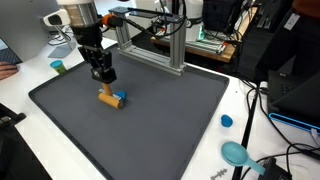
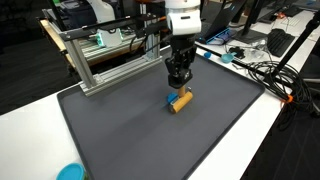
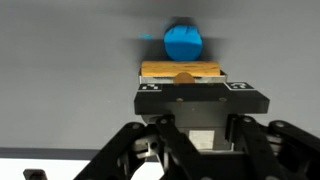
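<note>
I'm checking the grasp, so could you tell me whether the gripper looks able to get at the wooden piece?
Very likely yes: the gripper sits right over the wooden piece and seems closed on its black holder; the blue cylinder lies beyond its fingers.

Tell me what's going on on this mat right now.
The robot arm's gripper is above the dark mat, jaws closed on the black holder of a small wooden piece. A blue piece sits against one long side of the wooden piece. Whether the wooden piece rests on the mat or is barely lifted cannot be told. A metal frame stands along the mat's far edge.
</note>
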You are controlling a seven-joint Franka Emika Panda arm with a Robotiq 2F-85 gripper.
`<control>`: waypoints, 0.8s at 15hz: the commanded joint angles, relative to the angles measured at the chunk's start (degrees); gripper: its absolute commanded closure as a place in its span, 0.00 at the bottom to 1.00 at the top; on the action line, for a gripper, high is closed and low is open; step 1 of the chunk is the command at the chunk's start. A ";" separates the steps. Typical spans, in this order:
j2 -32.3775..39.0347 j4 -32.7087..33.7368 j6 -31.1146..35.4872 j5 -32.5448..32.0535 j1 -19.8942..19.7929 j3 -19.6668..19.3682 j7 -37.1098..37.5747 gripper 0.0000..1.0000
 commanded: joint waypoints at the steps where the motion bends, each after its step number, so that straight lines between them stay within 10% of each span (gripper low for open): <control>1: 3.47 1.15 1.53 -1.39 1.40 -0.63 2.27 0.78; 12: -4.62 -4.93 10.27 1.16 0.88 3.55 -0.37 0.78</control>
